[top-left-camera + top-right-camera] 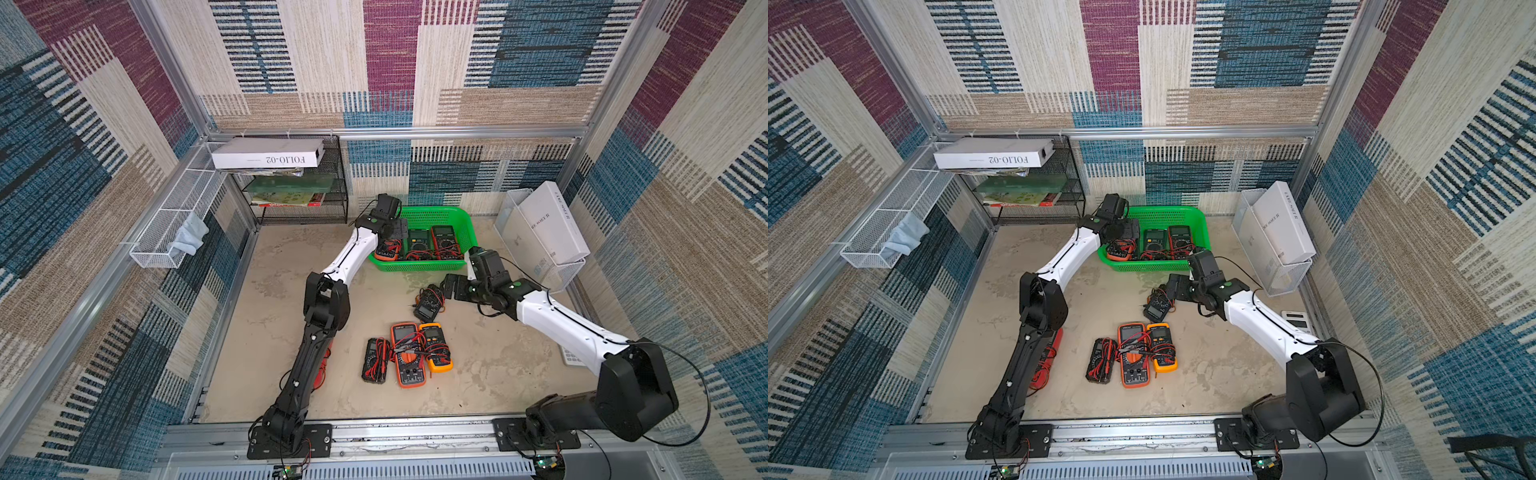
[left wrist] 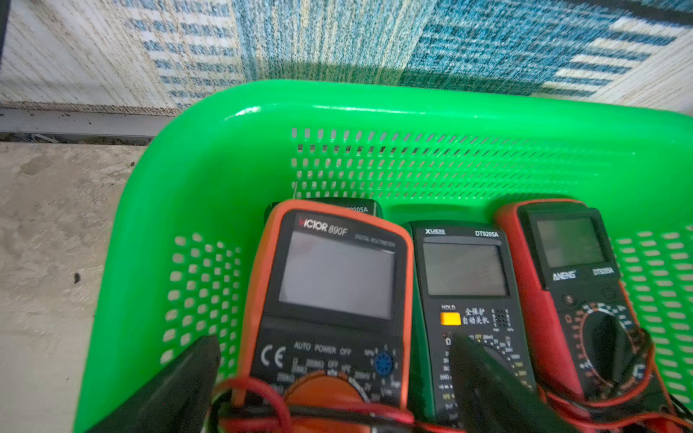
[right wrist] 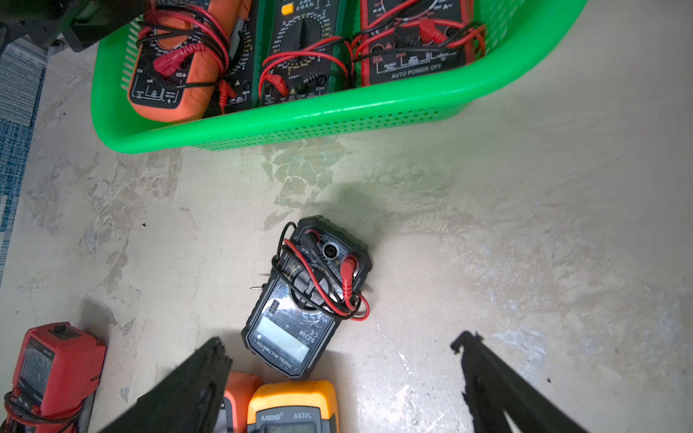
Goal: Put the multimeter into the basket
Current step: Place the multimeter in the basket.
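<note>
The green basket point(image 1: 419, 266) point(image 2: 337, 105) point(image 3: 300, 116) stands at the back of the table and holds four multimeters, one partly hidden behind the orange one. My left gripper point(image 1: 392, 235) point(image 2: 333, 343) hangs open over its left end. Its fingers straddle the orange multimeter point(image 1: 386, 251) point(image 2: 330, 292) without touching it, and the meter lies in the basket. My right gripper point(image 1: 451, 286) point(image 3: 341, 341) is open and empty well above the table, beside a small black multimeter point(image 1: 428, 303) point(image 3: 303, 300) wrapped in red and black leads.
Three more multimeters lie together mid-table: black point(image 1: 375, 359), orange point(image 1: 408, 353), yellow point(image 1: 435, 347). A red one point(image 3: 52, 367) lies under the left arm. A black mesh rack point(image 1: 299, 195) and white wire bins point(image 1: 174, 224) point(image 1: 565, 270) line the back and sides.
</note>
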